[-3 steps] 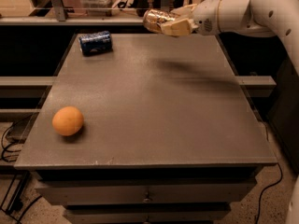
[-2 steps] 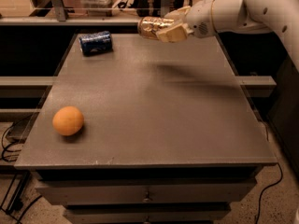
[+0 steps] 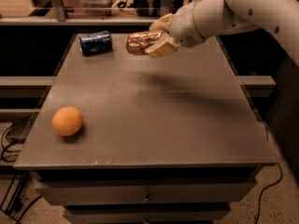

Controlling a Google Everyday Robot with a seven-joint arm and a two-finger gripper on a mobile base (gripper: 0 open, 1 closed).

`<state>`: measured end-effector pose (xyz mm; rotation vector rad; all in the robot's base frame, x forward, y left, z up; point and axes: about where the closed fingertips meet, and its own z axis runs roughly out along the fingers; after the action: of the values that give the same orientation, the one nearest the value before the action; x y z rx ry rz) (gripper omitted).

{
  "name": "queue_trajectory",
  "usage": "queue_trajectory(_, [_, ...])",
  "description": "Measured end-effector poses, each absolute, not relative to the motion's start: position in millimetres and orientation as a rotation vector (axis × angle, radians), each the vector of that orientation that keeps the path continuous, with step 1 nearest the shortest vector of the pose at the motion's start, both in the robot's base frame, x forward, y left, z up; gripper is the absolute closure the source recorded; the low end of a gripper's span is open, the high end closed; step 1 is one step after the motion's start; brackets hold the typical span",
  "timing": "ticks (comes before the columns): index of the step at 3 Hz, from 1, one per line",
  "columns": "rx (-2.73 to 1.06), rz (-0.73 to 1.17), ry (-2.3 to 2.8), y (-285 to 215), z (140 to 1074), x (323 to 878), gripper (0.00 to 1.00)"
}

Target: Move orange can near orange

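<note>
Grey and matte, the table [image 3: 163, 120] fills most of the view, with a dim shelf [image 3: 98, 18] of clutter running behind its far edge. Above the far middle of the table, the gripper [image 3: 153, 40] hangs in the air with its pale fingers [image 3: 162, 49] pinched on the orange can [image 3: 139, 43]. One finger lies on the far side of the can and one on its near side. The orange can lies on its side in that grasp, clear of the surface, with its free end pointing to the left. The white arm [image 3: 243, 8] reaches in from the upper right corner to the gripper. A soft shadow [image 3: 187, 92] falls on the table below and a little nearer than the arm.

Just to the left of the held can, a blue can [image 3: 95, 42] lies on its side on the far left part of the table, apart from the orange can. The orange [image 3: 67, 121] sits well away from both, near the front left edge of the table. Below the front edge a drawer [image 3: 145, 192] shows, and dark cables [image 3: 9, 141] trail on the floor at the left.
</note>
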<state>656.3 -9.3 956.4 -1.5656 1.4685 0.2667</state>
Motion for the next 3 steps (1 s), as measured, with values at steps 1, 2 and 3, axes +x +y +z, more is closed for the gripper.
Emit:
queue_trajectory(1, [-1.603,0.268,1.427,9,942,628,1.0])
queue_trajectory(2, [-1.599,0.356,1.39,26,932,606,1.0])
queue_trajectory(3, [-1.52,0.527,1.408,38,929,590,1.0])
